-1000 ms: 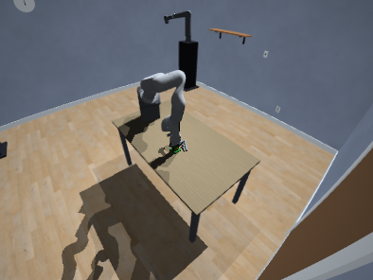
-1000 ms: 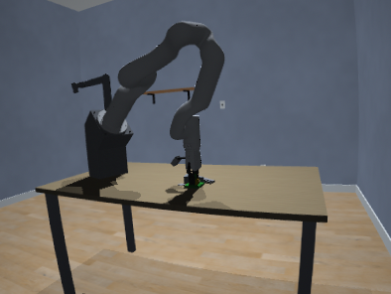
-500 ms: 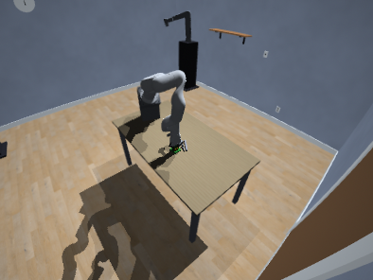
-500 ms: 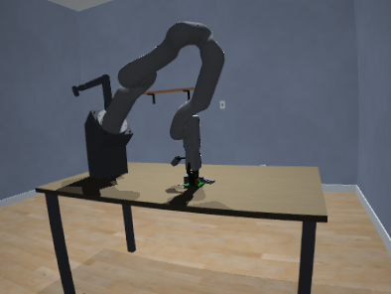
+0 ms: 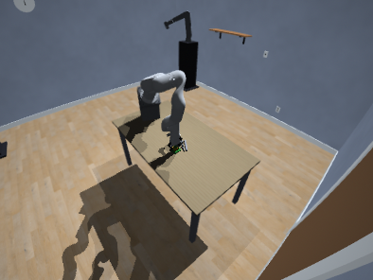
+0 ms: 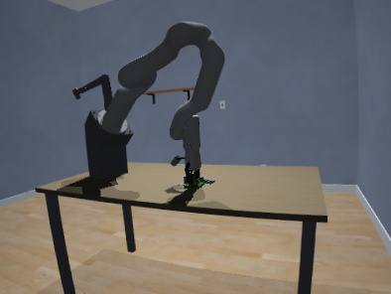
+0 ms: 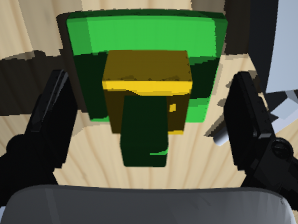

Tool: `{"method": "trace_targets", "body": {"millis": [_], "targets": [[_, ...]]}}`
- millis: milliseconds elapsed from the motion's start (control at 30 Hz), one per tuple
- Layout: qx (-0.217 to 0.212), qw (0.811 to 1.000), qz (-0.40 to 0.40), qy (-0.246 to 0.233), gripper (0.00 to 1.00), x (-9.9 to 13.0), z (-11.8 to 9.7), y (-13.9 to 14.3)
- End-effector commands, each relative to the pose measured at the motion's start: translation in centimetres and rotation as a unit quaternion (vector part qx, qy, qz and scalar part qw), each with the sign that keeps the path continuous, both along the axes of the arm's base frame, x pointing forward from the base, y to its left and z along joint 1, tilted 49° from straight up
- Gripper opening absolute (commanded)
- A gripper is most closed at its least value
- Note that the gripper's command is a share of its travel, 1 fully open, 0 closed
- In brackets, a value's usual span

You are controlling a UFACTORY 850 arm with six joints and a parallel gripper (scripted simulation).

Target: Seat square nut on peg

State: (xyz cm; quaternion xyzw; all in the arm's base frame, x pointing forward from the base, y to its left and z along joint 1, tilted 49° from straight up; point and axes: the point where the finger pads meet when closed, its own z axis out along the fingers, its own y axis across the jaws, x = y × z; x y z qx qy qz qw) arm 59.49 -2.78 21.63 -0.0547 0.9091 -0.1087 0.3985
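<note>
In the wrist view a yellow-brown square nut sits around a green square peg. The dark green peg (image 7: 147,132) points toward the camera. My gripper (image 7: 150,88) is open. Its black fingers stand wide on either side of the nut and peg and touch neither. In the top and exterior views the gripper (image 5: 177,145) (image 6: 193,175) hangs straight down, low over the nut (image 5: 175,149) (image 6: 195,184), near the middle of the table.
A pale grey object (image 7: 282,23) (image 6: 208,181) lies on the table just right of the nut. The arm's dark base block (image 6: 105,146) stands at the table's far left corner. A black pedestal with a second arm (image 5: 187,57) stands at the back wall.
</note>
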Motion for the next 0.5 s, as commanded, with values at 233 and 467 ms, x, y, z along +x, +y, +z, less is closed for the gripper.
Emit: {"method": "trace_targets", "body": {"millis": [233,467], "targets": [[0.0,1.0,0.0,-0.002,1.0,0.11,0.17,-0.03],[-0.001,1.0,-0.001,-0.002,1.0,-0.1,0.48,-0.02]]}}
